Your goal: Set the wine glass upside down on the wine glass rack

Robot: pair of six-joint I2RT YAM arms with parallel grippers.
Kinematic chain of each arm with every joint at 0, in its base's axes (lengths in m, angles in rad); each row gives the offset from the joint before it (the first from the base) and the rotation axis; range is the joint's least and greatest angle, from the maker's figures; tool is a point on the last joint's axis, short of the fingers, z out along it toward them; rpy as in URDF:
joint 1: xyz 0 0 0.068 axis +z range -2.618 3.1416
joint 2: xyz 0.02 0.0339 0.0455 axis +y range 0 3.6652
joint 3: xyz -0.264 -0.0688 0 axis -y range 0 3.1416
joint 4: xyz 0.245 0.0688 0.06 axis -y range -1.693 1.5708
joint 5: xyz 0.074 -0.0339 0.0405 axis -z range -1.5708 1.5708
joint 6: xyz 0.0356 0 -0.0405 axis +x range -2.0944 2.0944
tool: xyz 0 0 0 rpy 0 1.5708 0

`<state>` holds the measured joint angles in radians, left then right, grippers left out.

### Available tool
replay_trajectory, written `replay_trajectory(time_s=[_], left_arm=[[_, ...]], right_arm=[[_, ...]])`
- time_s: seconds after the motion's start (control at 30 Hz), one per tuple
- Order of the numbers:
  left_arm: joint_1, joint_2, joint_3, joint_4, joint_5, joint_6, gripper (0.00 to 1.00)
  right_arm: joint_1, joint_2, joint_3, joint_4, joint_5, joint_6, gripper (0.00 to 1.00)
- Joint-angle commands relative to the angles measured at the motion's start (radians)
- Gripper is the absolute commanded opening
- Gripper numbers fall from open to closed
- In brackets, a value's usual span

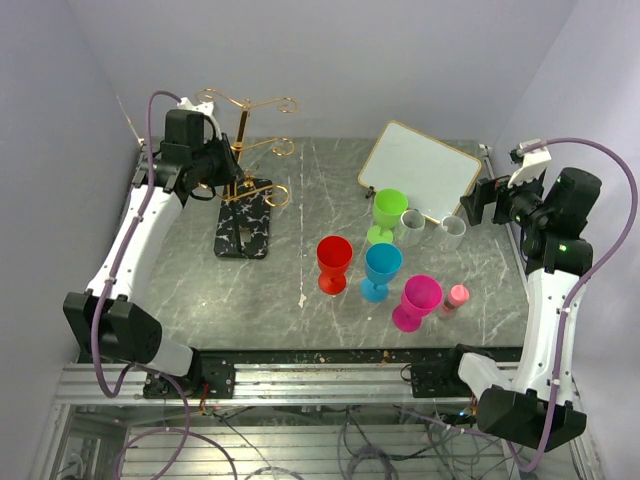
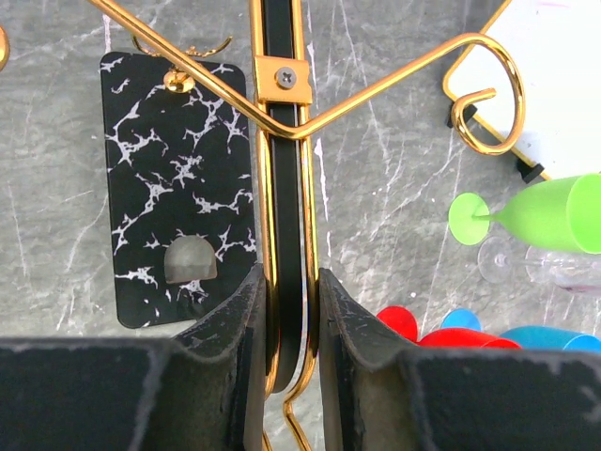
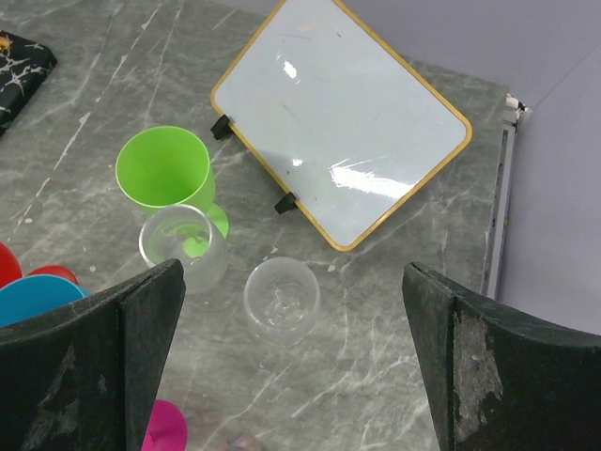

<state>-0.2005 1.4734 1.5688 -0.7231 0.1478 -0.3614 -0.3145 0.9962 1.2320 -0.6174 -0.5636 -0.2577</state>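
The wine glass rack [image 1: 243, 125] is a thin gold tree with curled arms, standing on a black, white-veined base [image 1: 244, 230] at the back left. My left gripper [image 2: 289, 282] is shut on the rack's upright stem [image 2: 283, 80], with both pads pressed against the gold wires. Two clear wine glasses stand upright on the table at the right, one [image 3: 282, 299] beside the other [image 3: 181, 246]. My right gripper [image 3: 291, 272] hangs wide open above them, holding and touching nothing. The top view has this gripper [image 1: 482, 205] just right of the nearer clear glass [image 1: 452, 231].
A gold-framed whiteboard [image 1: 420, 168] leans at the back right. Coloured goblets stand mid-table: green [image 1: 389, 213], red [image 1: 334, 263], blue [image 1: 381, 270] and magenta [image 1: 417, 301]. A small pink object [image 1: 456, 297] lies beside the magenta one.
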Motion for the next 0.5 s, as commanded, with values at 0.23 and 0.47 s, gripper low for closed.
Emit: replay_trajectory(time_s=[0.23,0.47], left_arm=[[-0.012,-0.090,-0.102,0.200,0.062,-0.058,0.18],[-0.001,-0.092,-0.090,0.186,0.031,0.039,0.33]], right_arm=[[-0.014,-0.016,-0.020,0.025,0.022,-0.024,1.00],[-0.012,0.026,0.018,-0.041,0.072,-0.121,1.00]])
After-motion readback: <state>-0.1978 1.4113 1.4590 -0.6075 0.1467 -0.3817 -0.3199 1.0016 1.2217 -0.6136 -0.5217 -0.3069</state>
